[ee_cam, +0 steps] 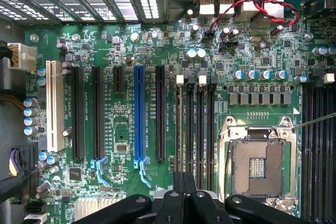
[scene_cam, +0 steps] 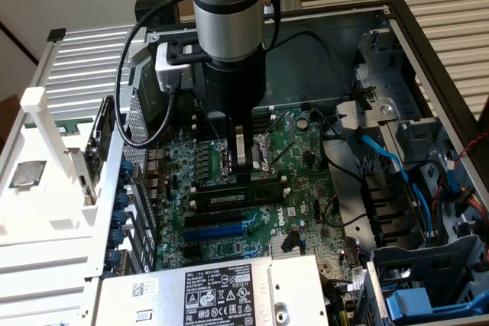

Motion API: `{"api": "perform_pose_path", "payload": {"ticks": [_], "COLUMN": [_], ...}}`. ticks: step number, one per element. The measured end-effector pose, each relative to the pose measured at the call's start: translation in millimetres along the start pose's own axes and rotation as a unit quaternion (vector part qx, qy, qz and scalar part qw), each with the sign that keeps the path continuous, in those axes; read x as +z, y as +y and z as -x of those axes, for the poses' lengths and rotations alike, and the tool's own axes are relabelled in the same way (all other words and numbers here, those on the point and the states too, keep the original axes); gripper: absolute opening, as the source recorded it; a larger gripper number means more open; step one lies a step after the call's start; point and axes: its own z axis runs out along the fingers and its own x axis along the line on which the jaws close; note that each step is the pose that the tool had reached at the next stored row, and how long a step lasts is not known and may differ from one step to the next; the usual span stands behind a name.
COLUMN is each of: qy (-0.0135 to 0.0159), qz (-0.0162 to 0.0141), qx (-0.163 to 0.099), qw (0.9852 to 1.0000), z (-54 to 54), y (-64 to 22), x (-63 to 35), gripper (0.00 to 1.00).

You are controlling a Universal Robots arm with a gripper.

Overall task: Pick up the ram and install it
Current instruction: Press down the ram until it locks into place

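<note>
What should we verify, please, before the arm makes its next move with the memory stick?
1. Gripper shut: ok.
2. Long, dark-green ram stick with white label lying along the black memory slots, just beneath the gripper: ok.
3. Gripper actually clamping the ram: cannot tell.
4. Ram fully seated, white end clips latched: cannot tell.
5. Black arm cable away from the slots: ok.

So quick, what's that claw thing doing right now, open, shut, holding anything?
Gripper: fingers shut, down over the ram lying in its slot on the motherboard; whether they grip it cannot be told.
</note>
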Motion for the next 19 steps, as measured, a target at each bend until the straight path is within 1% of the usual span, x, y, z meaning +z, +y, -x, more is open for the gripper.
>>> {"api": "perform_pose_path", "payload": {"ticks": [2, 3, 4, 5, 6, 11, 16, 19], "qy": [0.0014, 0.0043, 0.0045, 0.0049, 0.0053, 0.0054, 0.0055, 0.0062], "qz": [0.0000, 0.0006, 0.0011, 0.0019, 0.0043, 0.0072, 0.0082, 0.0095], "qx": [0.000, 0.000, 0.000, 0.000, 0.000, 0.000, 0.000, 0.000], "qw": [1.0000, 1.0000, 1.0000, 1.0000, 1.0000, 1.0000, 1.0000, 0.9999], "z": [0.5, 4.2, 4.2, 4.3, 4.3, 4.4, 7.0, 7.0], "y": [0.0, 0.1, 0.2, 0.2, 0.2, 0.3, 0.4, 0.5], "x": [0.0, 0.6, 1.0, 1.4, 3.1, 7.6, 11.1, 11.4], "gripper": [0.10, 0.10, 0.10, 0.10, 0.10, 0.10, 0.10, 0.10]}}
